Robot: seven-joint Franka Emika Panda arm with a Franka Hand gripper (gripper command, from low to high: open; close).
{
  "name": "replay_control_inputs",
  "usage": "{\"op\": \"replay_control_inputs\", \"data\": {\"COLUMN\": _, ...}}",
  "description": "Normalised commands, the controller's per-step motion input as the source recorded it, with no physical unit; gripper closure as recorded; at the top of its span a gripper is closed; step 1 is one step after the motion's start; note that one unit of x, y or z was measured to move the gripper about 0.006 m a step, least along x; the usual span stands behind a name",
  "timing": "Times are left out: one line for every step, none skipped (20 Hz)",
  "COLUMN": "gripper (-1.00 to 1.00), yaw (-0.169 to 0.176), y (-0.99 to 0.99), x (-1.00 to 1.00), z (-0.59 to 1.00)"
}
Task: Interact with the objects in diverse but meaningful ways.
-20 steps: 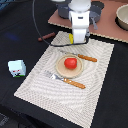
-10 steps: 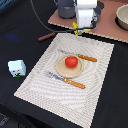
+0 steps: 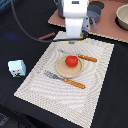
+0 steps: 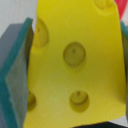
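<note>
plate (image 3: pixel 64 71) ctr of mat (image 3: pixel 95 80) | fork (image 3: pixel 62 79) & knife (image 3: pixel 84 57) flank plate | bowl (image 3: pixel 122 17) far corner

The placemat (image 3: pixel 95 75) is mostly left open toward the exterior view's right. Its middle is blocked by the plate (image 3: pixel 62 70) with the tomato (image 3: pixel 71 61) on it, flanked by the knife (image 3: pixel 82 57) and fork (image 3: pixel 65 80). The black table (image 3: pixel 30 50) between the carton (image 3: pixel 17 68) and sausage (image 3: pixel 47 36) is left free.

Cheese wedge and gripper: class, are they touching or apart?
Touching. The wrist view shows the yellow cheese wedge pressed against the teal pad of the gripper, with no gap between them.
</note>
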Motion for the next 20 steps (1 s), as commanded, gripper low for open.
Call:
{"op": "replay_control_inputs", "data": {"gripper": 1.00, "yaw": 0.000, "y": -0.95, "x": -0.03, "z": 0.23}}
{"op": "replay_control_inputs", "data": {"gripper": 1.00, "yaw": 0.000, "y": -0.95, "x": -0.03, "z": 0.23}}
{"op": "replay_control_inputs", "data": {"gripper": 1.00, "yaw": 0.000, "y": -0.95, "x": -0.03, "z": 0.23}}
{"op": "replay_control_inputs", "data": {"gripper": 1.00, "yaw": 0.000, "y": -0.95, "x": -0.03, "z": 0.21}}
{"op": "replay_control_inputs", "data": {"gripper": 1.00, "yaw": 0.000, "y": -0.95, "x": -0.01, "z": 0.18}}
{"op": "replay_control_inputs", "data": {"gripper": 1.00, "yaw": 0.000, "y": -0.95, "x": 0.00, "z": 0.12}}
{"op": "replay_control_inputs", "data": {"gripper": 1.00, "yaw": 0.000, "y": -0.95, "x": 0.00, "z": 0.09}}
{"op": "replay_control_inputs", "data": {"gripper": 1.00, "yaw": 0.000, "y": -0.95, "x": 0.00, "z": 0.05}}
{"op": "replay_control_inputs", "data": {"gripper": 1.00, "yaw": 0.000, "y": -0.95, "x": 0.00, "z": 0.03}}
{"op": "replay_control_inputs", "data": {"gripper": 1.00, "yaw": 0.000, "y": -0.95, "x": 0.00, "z": 0.00}}
{"op": "replay_control_inputs", "data": {"gripper": 1.00, "yaw": -0.001, "y": -0.93, "x": 0.00, "z": 0.00}}
{"op": "replay_control_inputs", "data": {"gripper": 1.00, "yaw": -0.011, "y": -0.91, "x": 0.00, "z": 0.00}}
{"op": "replay_control_inputs", "data": {"gripper": 1.00, "yaw": -0.009, "y": -0.93, "x": 0.00, "z": 0.00}}
{"op": "replay_control_inputs", "data": {"gripper": 1.00, "yaw": -0.006, "y": -0.93, "x": 0.00, "z": -0.03}}
{"op": "replay_control_inputs", "data": {"gripper": 1.00, "yaw": -0.006, "y": -0.93, "x": 0.00, "z": -0.07}}
{"op": "replay_control_inputs", "data": {"gripper": 1.00, "yaw": -0.006, "y": -0.93, "x": 0.00, "z": -0.09}}
{"op": "replay_control_inputs", "data": {"gripper": 1.00, "yaw": -0.006, "y": -0.93, "x": 0.00, "z": -0.13}}
{"op": "replay_control_inputs", "data": {"gripper": 1.00, "yaw": -0.004, "y": -0.94, "x": 0.00, "z": -0.16}}
{"op": "replay_control_inputs", "data": {"gripper": 1.00, "yaw": -0.001, "y": -0.94, "x": 0.03, "z": -0.20}}
{"op": "replay_control_inputs", "data": {"gripper": 1.00, "yaw": -0.001, "y": -0.93, "x": 0.11, "z": -0.23}}
